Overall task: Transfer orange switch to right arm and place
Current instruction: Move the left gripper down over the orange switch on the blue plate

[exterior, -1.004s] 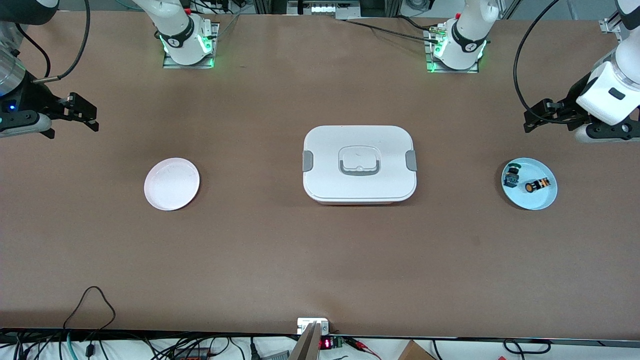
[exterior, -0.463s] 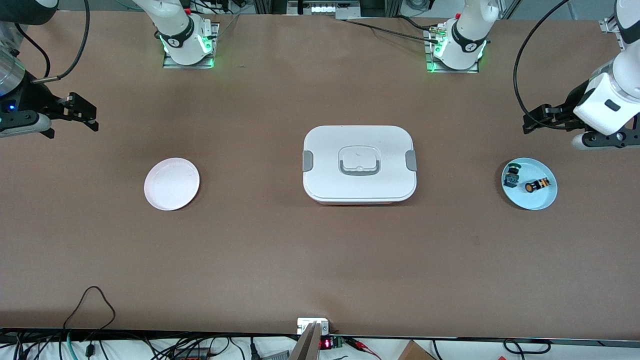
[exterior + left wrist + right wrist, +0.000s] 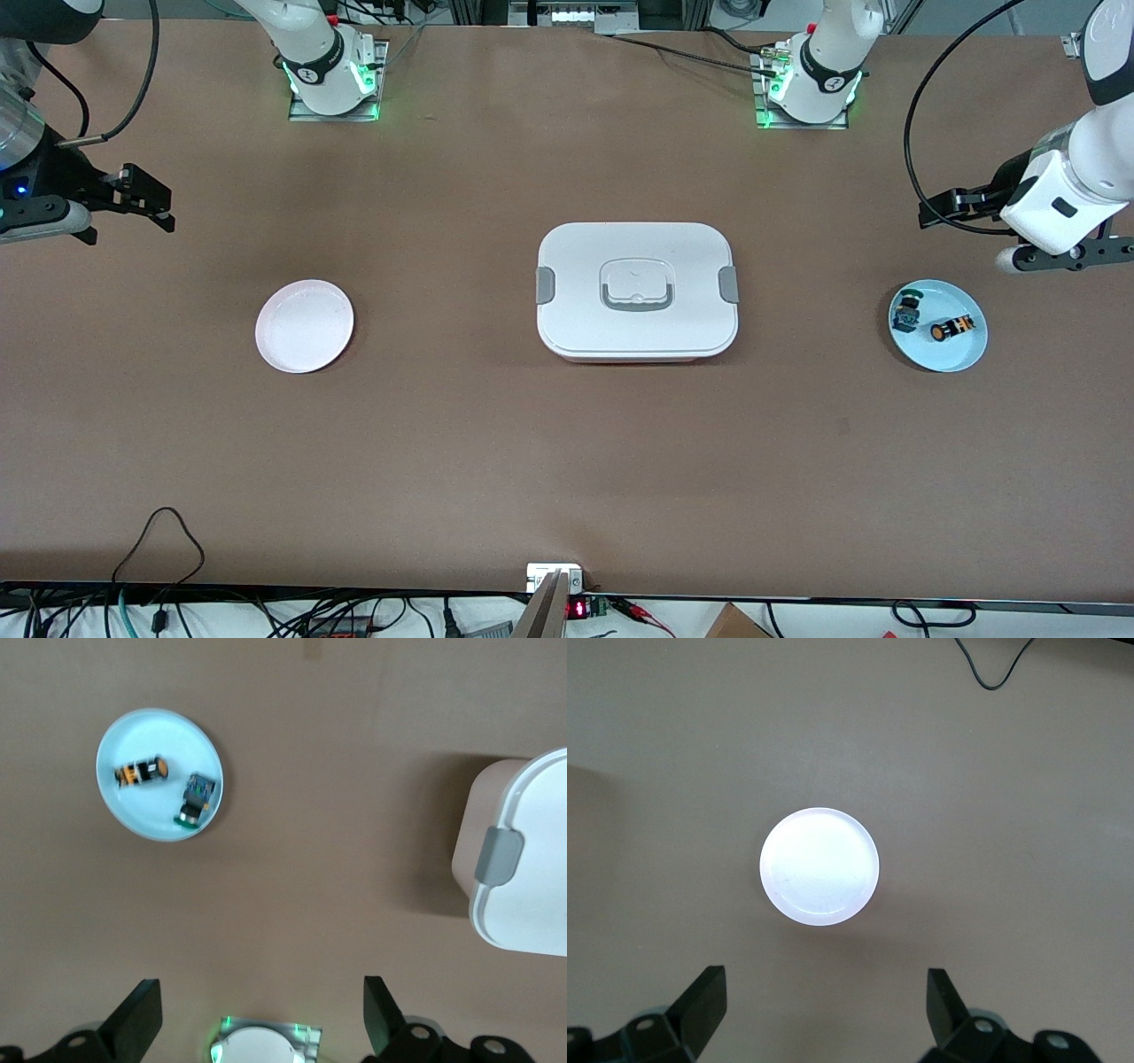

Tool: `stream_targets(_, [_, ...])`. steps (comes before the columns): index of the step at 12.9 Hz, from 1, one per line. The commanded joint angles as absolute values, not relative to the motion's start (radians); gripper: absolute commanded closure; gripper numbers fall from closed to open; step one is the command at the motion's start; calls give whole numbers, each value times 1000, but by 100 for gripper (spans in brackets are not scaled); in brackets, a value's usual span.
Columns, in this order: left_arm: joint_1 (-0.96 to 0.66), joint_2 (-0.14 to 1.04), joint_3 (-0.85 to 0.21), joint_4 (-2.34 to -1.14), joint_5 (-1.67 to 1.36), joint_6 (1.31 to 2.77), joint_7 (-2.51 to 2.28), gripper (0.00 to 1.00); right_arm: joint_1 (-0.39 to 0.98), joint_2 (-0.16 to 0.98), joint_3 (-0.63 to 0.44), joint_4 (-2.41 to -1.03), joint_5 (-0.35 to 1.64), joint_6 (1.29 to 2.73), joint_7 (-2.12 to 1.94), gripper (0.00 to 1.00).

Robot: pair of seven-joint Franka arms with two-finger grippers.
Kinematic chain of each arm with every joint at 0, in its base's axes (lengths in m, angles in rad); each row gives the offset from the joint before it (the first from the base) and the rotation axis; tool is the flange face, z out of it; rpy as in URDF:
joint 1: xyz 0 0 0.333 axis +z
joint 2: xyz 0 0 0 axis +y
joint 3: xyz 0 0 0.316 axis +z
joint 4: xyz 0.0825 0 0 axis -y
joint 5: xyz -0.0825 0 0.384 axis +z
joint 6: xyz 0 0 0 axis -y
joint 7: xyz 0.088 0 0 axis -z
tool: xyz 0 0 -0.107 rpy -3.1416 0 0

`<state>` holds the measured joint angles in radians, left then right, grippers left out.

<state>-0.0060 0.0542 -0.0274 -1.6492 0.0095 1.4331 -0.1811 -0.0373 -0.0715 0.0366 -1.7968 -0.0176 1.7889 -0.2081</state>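
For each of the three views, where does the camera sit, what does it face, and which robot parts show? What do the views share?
Front view: high across the table, facing both bases; shows both arms, left gripper, right gripper, lidded white box.
Left wrist view: looks down past its open fingers at the blue plate holding the orange switch and green-capped switch.
Right wrist view: looks down past its open fingers at the empty white plate.
Shared: front and left wrist views both show the blue plate and box.

Brown table (image 3: 567, 461); on it white lidded box (image 3: 636, 291) mid-table; pink plate (image 3: 304, 325); blue plate (image 3: 937, 325).
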Motion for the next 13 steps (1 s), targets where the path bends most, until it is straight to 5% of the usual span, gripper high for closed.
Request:
stream_targets(1, [6, 72, -29, -1617, 63, 1370, -218, 0, -44, -66, 41, -1781, -20, 1772, -207, 0])
stream_targets(6, [210, 273, -29, -1621, 69, 1366, -190, 0, -43, -66, 41, -1781, -20, 1772, -207, 0])
stream_targets(13, [313, 403, -29, -1787, 71, 1889, -54, 0, -46, -64, 41, -1781, -18, 1772, -209, 0])
